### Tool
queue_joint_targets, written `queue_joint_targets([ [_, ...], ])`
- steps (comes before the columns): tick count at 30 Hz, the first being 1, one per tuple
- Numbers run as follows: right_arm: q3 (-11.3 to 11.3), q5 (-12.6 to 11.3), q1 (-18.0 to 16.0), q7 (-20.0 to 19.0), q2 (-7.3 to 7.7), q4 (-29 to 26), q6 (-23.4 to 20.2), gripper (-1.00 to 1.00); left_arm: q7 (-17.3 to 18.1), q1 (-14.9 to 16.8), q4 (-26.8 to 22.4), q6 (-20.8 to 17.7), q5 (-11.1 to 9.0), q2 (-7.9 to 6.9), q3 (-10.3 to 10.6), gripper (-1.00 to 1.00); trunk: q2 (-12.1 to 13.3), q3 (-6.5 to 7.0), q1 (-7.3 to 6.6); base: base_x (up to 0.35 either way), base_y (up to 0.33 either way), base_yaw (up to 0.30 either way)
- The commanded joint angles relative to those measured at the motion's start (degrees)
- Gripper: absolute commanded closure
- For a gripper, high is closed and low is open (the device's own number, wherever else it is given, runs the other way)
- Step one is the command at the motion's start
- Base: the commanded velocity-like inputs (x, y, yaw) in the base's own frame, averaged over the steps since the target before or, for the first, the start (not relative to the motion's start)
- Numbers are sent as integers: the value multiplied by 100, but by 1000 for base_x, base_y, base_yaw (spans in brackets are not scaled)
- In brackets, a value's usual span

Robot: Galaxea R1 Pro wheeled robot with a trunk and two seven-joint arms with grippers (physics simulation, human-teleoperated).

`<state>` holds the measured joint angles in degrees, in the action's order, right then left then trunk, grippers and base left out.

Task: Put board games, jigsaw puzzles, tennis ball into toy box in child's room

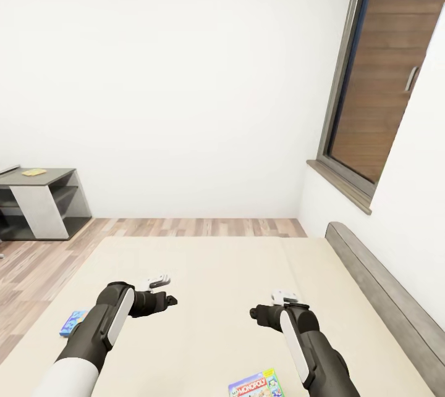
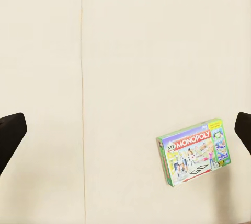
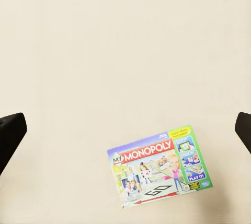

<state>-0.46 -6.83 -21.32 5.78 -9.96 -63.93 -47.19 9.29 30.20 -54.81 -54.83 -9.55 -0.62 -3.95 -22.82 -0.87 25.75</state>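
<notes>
Green-edged Monopoly board game [image 1: 256, 383] lies flat on the bed's [image 1: 210, 273] beige mattress, at about 6 o'clock in your head view, cut by the lower frame edge. It sits just at 7 o'clock of your right forearm, nothing touching it. In the right wrist view the same box [image 3: 160, 165] lies face up, slightly tilted, bare mattress all round. In the left wrist view it [image 2: 195, 152] lies well off to one side of the mattress seam.

Small blue board game [image 1: 73, 322] rests near the bed's edge at 8 o'clock, partly hidden behind your left arm.

Left claw [image 1: 162, 289] hangs over the mattress at roughly 7 o'clock of frame centre. Its dark fingertips [image 2: 9, 135] sit at opposite edges of the left wrist view, wide apart, nothing between them.

Right claw [image 1: 267, 310] hangs over the mattress at about 5 o'clock. Its fingertips [image 3: 10, 136] likewise stand wide apart, empty; the Monopoly box lies below, between the two fingers in that view, not in contact.

Dark grey headboard [image 1: 383, 286] runs along the bed at 4 o'clock. Window [image 1: 386, 70] with dark frame at 2 o'clock. Dark grey cabinet [image 1: 43, 202] with light panel at 9 o'clock, on the wood-plank floor [image 1: 185, 226]; a small yellow flat thing [image 1: 33, 171] lies on top, too small to identify. White wall [image 1: 185, 76] behind.
</notes>
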Motion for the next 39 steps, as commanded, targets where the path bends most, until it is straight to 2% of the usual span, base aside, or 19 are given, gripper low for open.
queue_joint_targets([
  [1,-5,-63,-4,55,-4,-5,-19,-100,12,4,-3,-28,-12,0,-9,-100,-10,-9,3,0,0,0],
  [16,-12,-63,-56,126,-4,29,-75,-100,11,4,-3,-28,-12,0,-9,-100,-10,-9,3,0,0,0],
  [25,-77,-84,-212,310,-4,553,-86,-100,28,4,-3,-28,-16,0,-10,-100,-10,-9,3,0,0,0],
  [39,-91,-97,-248,310,3,618,-48,-100,52,4,-3,-36,-24,0,-9,-100,-10,-23,3,0,0,0],
])
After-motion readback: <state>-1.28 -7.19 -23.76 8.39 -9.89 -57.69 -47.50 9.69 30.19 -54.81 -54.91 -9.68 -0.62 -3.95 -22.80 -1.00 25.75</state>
